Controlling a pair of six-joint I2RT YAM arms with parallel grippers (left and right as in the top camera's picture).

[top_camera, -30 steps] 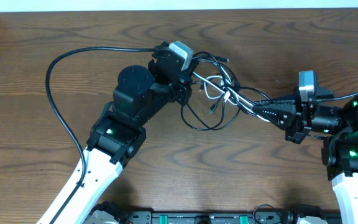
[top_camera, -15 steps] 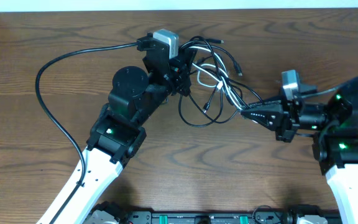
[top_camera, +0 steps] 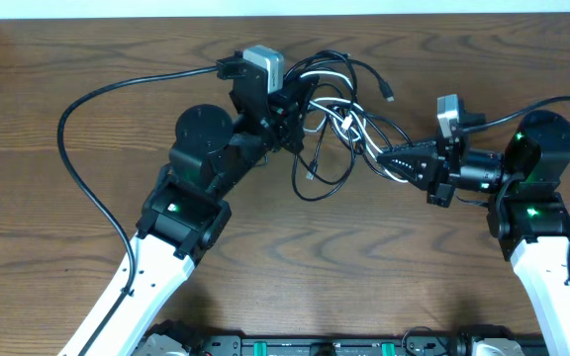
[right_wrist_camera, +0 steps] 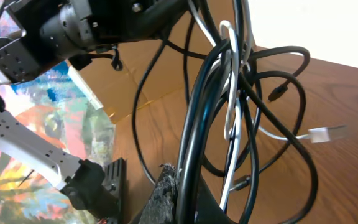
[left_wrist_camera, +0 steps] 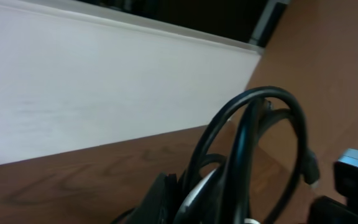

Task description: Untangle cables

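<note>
Holding: left gripper and right gripper are both clamping the cables | cords are behaving limp, light (snagging easily) | gripping near plugs is looking safest

surface: brown wood-grain table | over it: tangled cables, black and white | contact with tabletop: unclear

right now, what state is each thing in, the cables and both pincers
cables, tangled in one bundle, strung between the two pincers
white cable, woven through the black ones, plug end free
left pincer, shut on cables
right pincer, shut on cables
</note>
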